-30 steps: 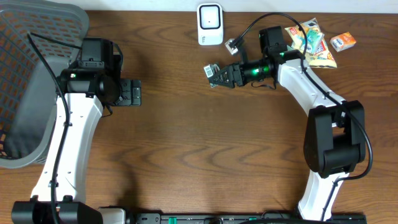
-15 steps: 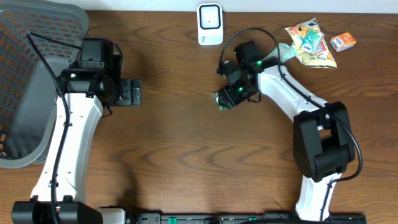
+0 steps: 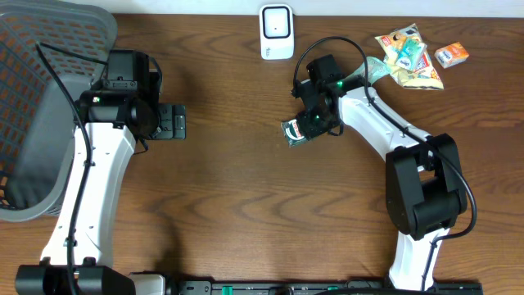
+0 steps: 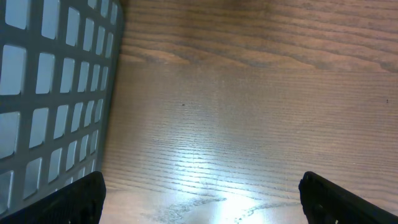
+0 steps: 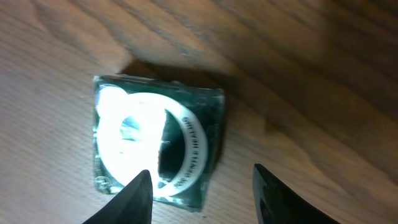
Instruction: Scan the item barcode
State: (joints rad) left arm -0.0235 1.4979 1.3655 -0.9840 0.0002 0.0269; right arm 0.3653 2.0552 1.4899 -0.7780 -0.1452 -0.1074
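The right gripper [image 3: 308, 124] hangs over the brown wooden table [image 3: 229, 188] in the overhead view, tilted down, with the small square glossy green packet [image 3: 296, 131] lying flat on the wood just beside its tips. The white plastic barcode scanner [image 3: 277, 31] stands well apart from the gripper, at the table's far edge, so the packet is nowhere near a reading position. The left gripper [image 3: 172, 123] rests well away, beside the grey mesh basket [image 3: 33, 123], probably parked out of the working arm's path.

In the left wrist view that gripper [image 4: 199, 208] has its jaws wide apart over bare wood, with the basket wall [image 4: 56, 93] close by.

In the right wrist view the right gripper [image 5: 200, 174] has its jaws apart and clamps nothing; the black fingers [image 5: 138, 196] straddle the packet's [image 5: 158, 140] near edge, seemingly lined up for a pick. The packet shows a white printed ring under heavy glare. No barcode is readable on this face, so it may sit underneath
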